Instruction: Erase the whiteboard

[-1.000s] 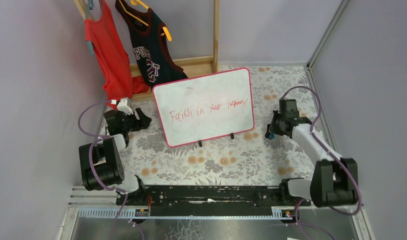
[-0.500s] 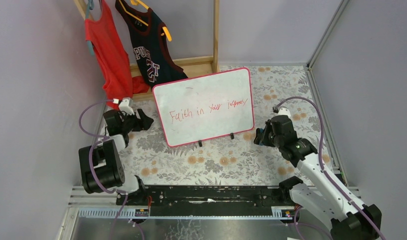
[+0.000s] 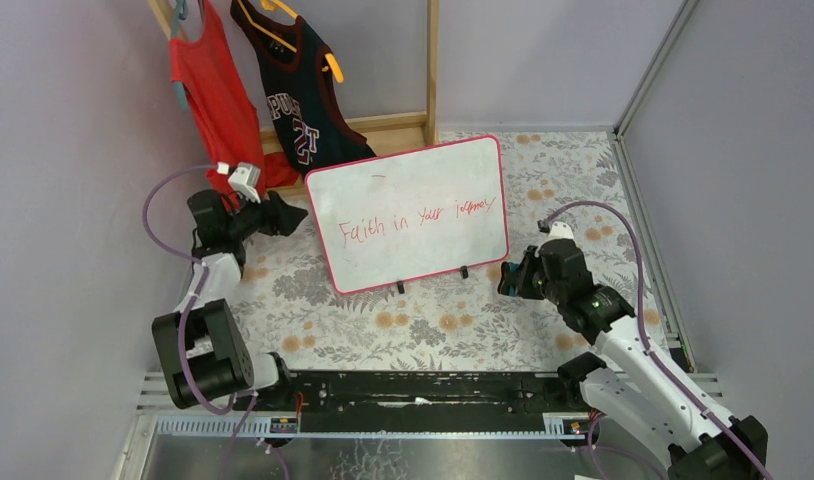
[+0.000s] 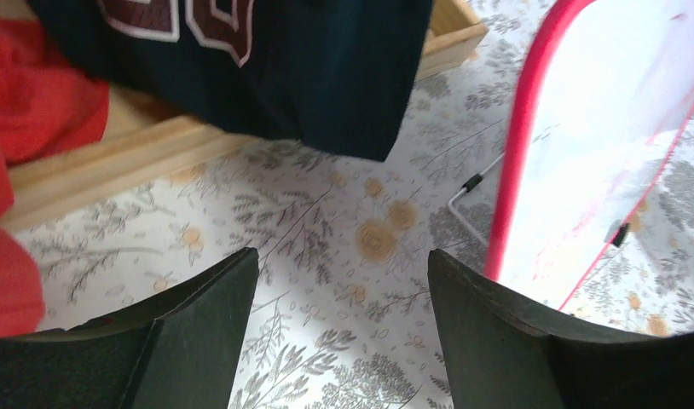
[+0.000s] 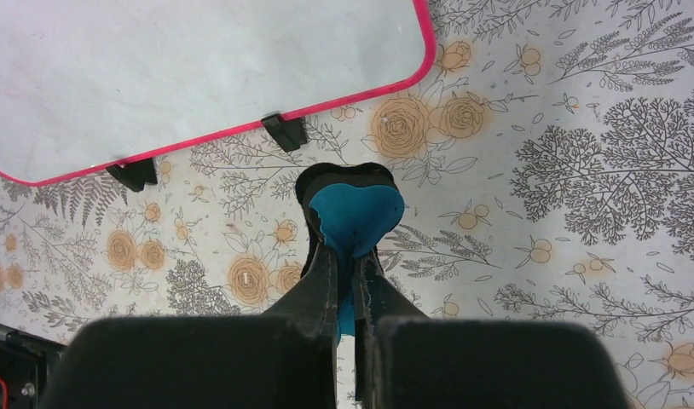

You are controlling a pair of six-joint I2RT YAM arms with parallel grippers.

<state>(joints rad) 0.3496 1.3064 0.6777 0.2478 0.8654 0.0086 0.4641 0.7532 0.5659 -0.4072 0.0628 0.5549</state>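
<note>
The whiteboard (image 3: 408, 213) stands tilted on small black feet at the middle of the table, pink-red framed, with red handwriting across its face. Its left edge shows in the left wrist view (image 4: 582, 153) and its lower edge in the right wrist view (image 5: 199, 68). My left gripper (image 3: 283, 215) is open and empty, just left of the board's left edge. My right gripper (image 3: 511, 278) is shut on a blue and black eraser (image 5: 352, 213), held low just right of the board's lower right corner.
A wooden rack (image 3: 383, 130) stands behind the board with a red shirt (image 3: 215, 110) and a dark jersey (image 3: 298, 110) on hangers. The table has a floral cloth (image 3: 433, 320). Grey walls close in at left and right. A black rail (image 3: 403, 390) runs along the near edge.
My left gripper has risen. My right arm swung up and left, bringing the eraser near the board's lower right corner.
</note>
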